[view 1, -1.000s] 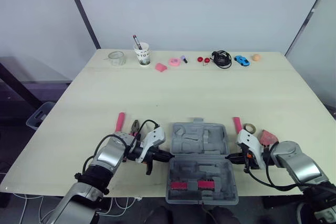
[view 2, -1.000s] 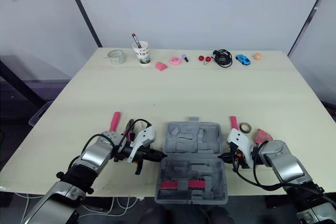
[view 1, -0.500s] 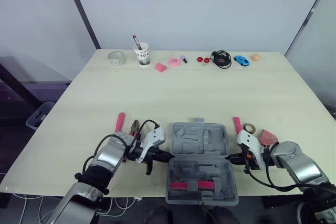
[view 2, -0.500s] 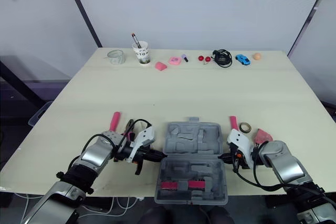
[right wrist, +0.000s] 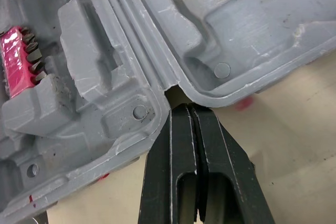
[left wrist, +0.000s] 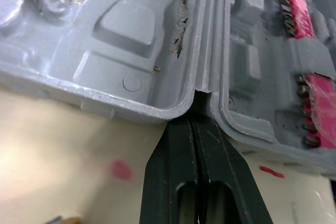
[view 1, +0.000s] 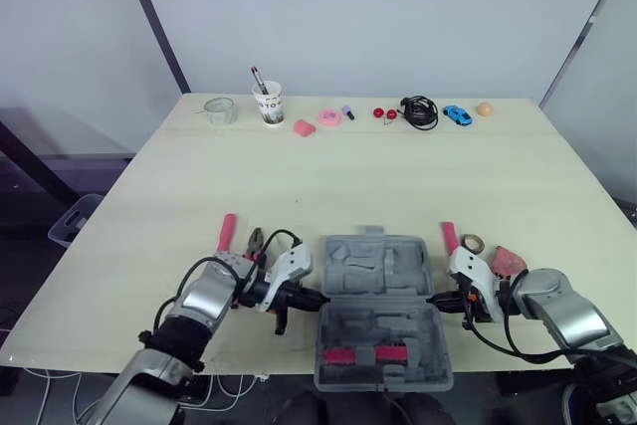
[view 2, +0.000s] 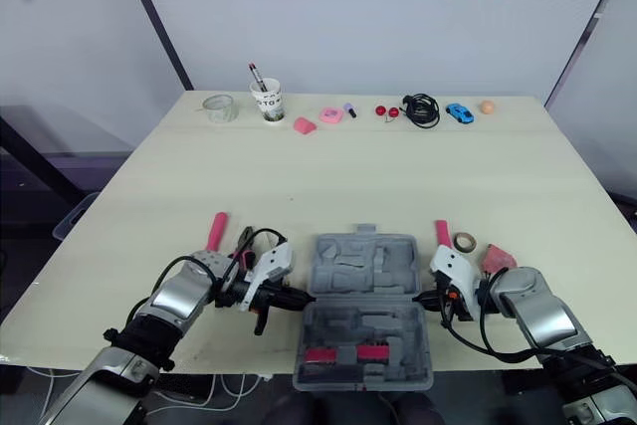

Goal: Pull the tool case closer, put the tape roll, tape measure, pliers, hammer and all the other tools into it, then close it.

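While it's laid open at the pale table's (view 1: 338, 176) near edge, the tool case (view 1: 383, 311) is flanked at its hinge.
The left gripper (view 1: 317, 297) and right gripper (view 1: 434, 299) are pinched closed there; grey walls (view 1: 398, 17) are seen behind.

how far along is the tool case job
Done: the tool case lies open at the near edge of the table. In hand: the left gripper and right gripper, both shut, sit at its hinge ends. Left: pliers and tape roll lie outside it; the lid is open.
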Motion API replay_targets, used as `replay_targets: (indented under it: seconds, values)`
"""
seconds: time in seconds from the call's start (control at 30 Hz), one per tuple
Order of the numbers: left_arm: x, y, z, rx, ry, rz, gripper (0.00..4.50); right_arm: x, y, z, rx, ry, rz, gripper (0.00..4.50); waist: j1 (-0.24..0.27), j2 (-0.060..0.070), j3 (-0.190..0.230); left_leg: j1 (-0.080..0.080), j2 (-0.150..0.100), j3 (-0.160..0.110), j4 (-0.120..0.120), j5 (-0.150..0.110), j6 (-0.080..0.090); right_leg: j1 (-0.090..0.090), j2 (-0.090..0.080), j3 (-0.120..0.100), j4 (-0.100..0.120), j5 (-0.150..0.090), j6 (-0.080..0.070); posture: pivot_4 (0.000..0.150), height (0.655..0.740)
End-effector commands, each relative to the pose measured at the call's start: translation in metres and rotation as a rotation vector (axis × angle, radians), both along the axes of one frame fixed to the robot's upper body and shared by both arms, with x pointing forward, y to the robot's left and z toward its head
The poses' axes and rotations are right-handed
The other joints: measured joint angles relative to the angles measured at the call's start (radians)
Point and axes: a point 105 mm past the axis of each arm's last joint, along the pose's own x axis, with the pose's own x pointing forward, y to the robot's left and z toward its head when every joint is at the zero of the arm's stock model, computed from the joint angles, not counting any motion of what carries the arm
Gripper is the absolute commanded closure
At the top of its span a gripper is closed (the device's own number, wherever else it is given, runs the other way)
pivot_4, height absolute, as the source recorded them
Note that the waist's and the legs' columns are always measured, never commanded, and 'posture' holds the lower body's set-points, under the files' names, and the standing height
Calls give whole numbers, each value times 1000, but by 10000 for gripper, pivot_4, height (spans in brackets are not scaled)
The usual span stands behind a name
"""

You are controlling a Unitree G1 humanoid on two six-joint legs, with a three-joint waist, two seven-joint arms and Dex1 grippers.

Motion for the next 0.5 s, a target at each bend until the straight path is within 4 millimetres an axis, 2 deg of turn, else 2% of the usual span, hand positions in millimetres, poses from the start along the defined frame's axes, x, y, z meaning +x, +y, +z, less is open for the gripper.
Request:
replay_targets:
  seconds: [0.03,0.5]
  values:
    - [-13,-9,-5,0,34,-72,44568,-11,12,-4,31,49,61,45000,0,0,0,0,0,0,0,0,0,0,0,0,0,0,0,1500,7400]
    - [-15,-6,-6,16,44,-84,44568,-28,16,-5,42,118,109,45000,0,0,0,0,0,0,0,0,0,0,0,0,0,0,0,1500,7400]
